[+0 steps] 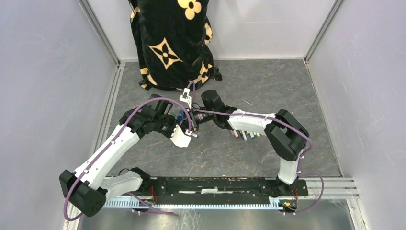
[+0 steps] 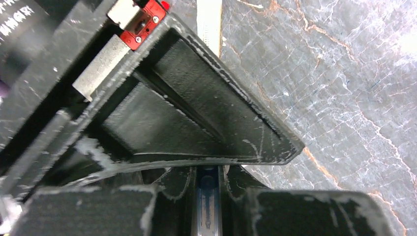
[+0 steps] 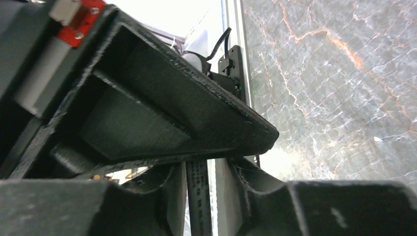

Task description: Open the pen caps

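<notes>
I am gripping one pen (image 2: 206,195) in the left hand (image 1: 191,134), close against the right hand (image 1: 193,117), whose state I cannot tell, presumably so both can pull it open; other pens (image 1: 246,136) are lying on the surface (image 1: 268,91).

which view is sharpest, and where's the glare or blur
Top external is sharpest and evenly lit, though the pens are tiny. Left wrist: dark fingers fill the frame, the near one soft, with pale glare on the table at upper right. Right wrist: the top is blown out white and the nearest finger is out of focus.
</notes>
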Tool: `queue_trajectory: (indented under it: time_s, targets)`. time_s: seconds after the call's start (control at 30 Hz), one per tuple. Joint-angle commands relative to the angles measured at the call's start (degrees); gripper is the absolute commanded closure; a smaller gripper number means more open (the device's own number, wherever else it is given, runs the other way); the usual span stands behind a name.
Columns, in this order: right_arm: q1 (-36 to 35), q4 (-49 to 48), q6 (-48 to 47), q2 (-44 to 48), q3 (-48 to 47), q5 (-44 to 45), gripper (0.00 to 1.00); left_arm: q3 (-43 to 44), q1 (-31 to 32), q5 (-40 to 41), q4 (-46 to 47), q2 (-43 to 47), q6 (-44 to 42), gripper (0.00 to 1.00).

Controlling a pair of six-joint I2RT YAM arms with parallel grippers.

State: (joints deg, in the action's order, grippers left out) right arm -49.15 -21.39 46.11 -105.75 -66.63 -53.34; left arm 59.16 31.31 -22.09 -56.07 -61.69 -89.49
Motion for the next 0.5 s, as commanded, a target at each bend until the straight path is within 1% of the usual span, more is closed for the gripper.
queue_trajectory:
  time_s: [0.0, 0.03, 0.07, 0.17, 0.23, 0.33, 0.37, 0.4, 0.43, 0.47]
  targets:
    - [-0.51, -1.45, 0.34, -1.79, -5.80, 1.30, 0.79, 2.47, 1.62, -3.22, 0.81, 0.22, -1.94, 0.98]
    - [-0.48, -1.44, 0.46, -1.97, -6.11, 1.52, 0.93, 2.75, 1.71, -3.36, 0.77, -0.02, -1.77, 0.98]
    - [-0.52, -1.49, 0.45, -2.06, -6.27, 1.85, 1.00, 2.94, 1.80, -3.45, 0.79, -0.08, -1.62, 0.98]
    - [-0.51, -1.71, 0.61, -2.63, -8.19, 2.66, 1.00, 2.59, 2.06, -3.57, 0.33, -0.19, -2.31, 0.98]
    - [-0.39, 0.66, -0.58, -3.97, -11.30, 3.25, 1.00, 1.94, 2.29, -3.49, -0.41, -0.10, -3.94, 0.98]
    - [0.14, 5.86, -2.31, -9.64, -18.99, 4.55, 1.00, 1.59, 2.80, -3.28, 0.40, -1.51, -5.01, 0.98]
    - [0.51, 9.33, -4.11, -12.06, -22.27, 4.30, 1.00, 2.29, 3.13, -2.53, 0.28, -2.62, -5.37, 0.98]
    - [0.82, 14.82, -6.88, -13.42, -23.91, 3.40, 1.00, 3.69, 3.22, -0.48, -1.29, -3.92, -6.40, 0.98]
    - [1.33, 22.12, -13.44, -11.95, -21.10, 3.21, 1.00, 5.00, 2.08, 4.98, -3.11, -4.86, -7.10, 0.98]
    - [1.16, 29.80, -22.25, -4.12, -9.17, 4.14, 1.00, 6.06, -6.08, 9.20, -3.88, -5.12, -10.57, 0.98]
